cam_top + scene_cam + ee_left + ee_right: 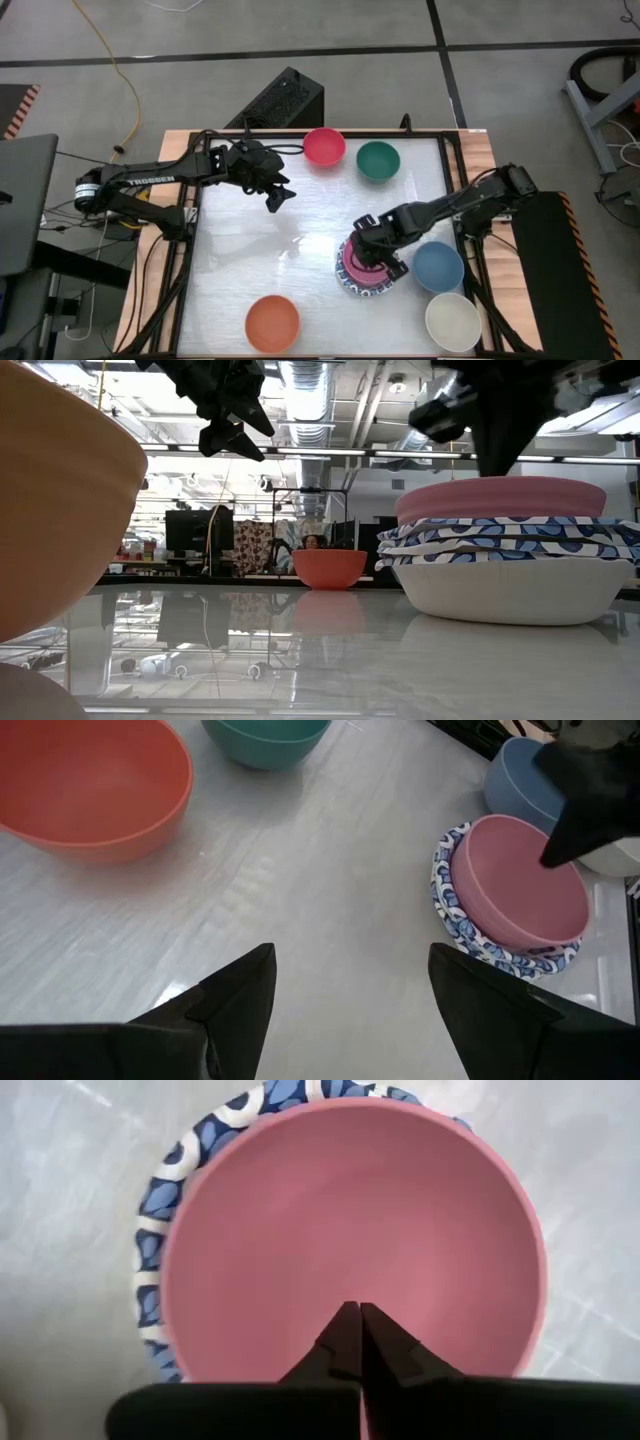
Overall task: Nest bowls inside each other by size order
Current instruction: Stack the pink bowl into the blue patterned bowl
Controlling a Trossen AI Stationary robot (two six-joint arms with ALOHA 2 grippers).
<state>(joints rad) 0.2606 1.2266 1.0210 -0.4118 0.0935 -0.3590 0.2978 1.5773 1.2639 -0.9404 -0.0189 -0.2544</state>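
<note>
Two arms shared the desk [250, 260], and the coming move, we judged, turned on which of them lay nearer the loose bowls. At the 9 o'clock side our left gripper [276, 197] hung in the air with its fingers spread and released, holding nothing; the red bowl [324, 146] and the teal bowl [378, 160] sat just beyond it toward 12 o'clock, and the orange bowl [272, 323] lay well apart at 6 o'clock. Right of centre stood the stack: the pink bowl [362, 263] nested on the patterned bowls [366, 290]. Our right gripper [358, 1342] hovered directly over the pink bowl's hollow, fingers clenched together with nothing between them. At about 3 o'clock from it lay the blue bowl [438, 266], just beside the stack, and the cream bowl [453, 321] at 5 o'clock. We reckoned the right arm nearer both. The glossy desk looked slippery; beyond it stretched a cluttered workshop.
</note>
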